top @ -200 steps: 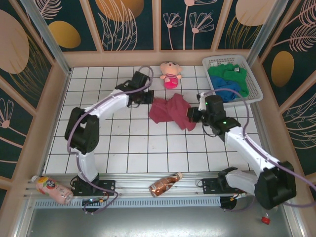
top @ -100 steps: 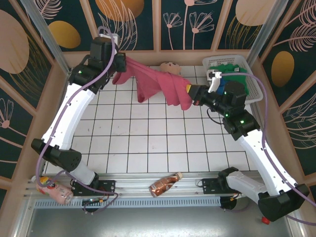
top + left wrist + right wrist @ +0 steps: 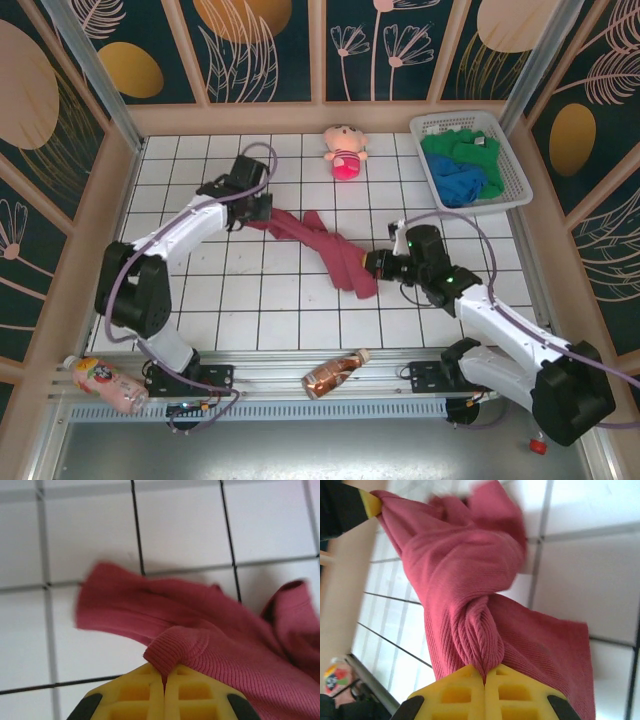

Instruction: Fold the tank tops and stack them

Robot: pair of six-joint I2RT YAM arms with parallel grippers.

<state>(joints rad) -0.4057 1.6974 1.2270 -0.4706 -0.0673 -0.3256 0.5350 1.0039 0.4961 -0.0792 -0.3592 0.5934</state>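
- Nearest me, my right gripper (image 3: 372, 265) is clenched on a bunched end of the maroon tank top (image 3: 325, 245). The ribbed cloth twists into my shut yellow fingers (image 3: 452, 695).
- A moment ago I had this top swung up in the air between both arms. It is now down on the white tiles (image 3: 290, 300), lying as a rope-like diagonal band rather than a flat sheet.
- Farther out, my left gripper (image 3: 262, 212) pinches a small fold of the hem at the other end, low over the tiles.
- I judge the fling has not spread it, so it needs untwisting before any fold.
- Farthest, the blue tank top (image 3: 462, 185) and green tank top (image 3: 450, 148) wait crumpled in the basket (image 3: 512, 165), with the pink doll (image 3: 345, 150) to its left.
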